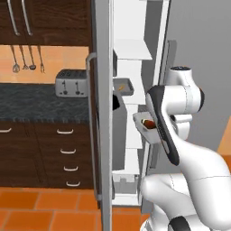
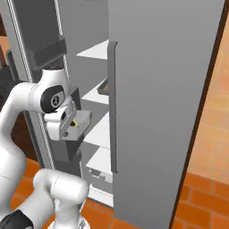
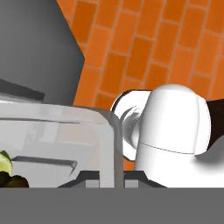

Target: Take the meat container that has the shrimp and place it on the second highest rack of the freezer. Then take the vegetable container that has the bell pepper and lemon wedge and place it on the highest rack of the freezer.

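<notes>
My gripper (image 2: 68, 126) is shut on the rim of the vegetable container (image 2: 78, 121), a grey tray held in front of the open freezer (image 1: 135, 135). It hangs about level with the third shelf from the top. Inside the tray lie the dark red bell pepper (image 1: 147, 122) and the pale lemon wedge (image 3: 4, 161). The tray wall (image 3: 65, 131) runs between my fingertips in the hand view. The meat container (image 1: 124, 85), with the orange shrimp (image 1: 121, 85) in it, rests on the second highest rack (image 2: 97, 95). The highest rack (image 1: 133, 49) is bare.
The grey door (image 2: 156, 112) with its long handle stands shut on the right, and the open freezer door stands on the left. Its door bin (image 2: 44, 51) sticks out beside my arm. A toaster (image 1: 71, 82) sits on the dark counter.
</notes>
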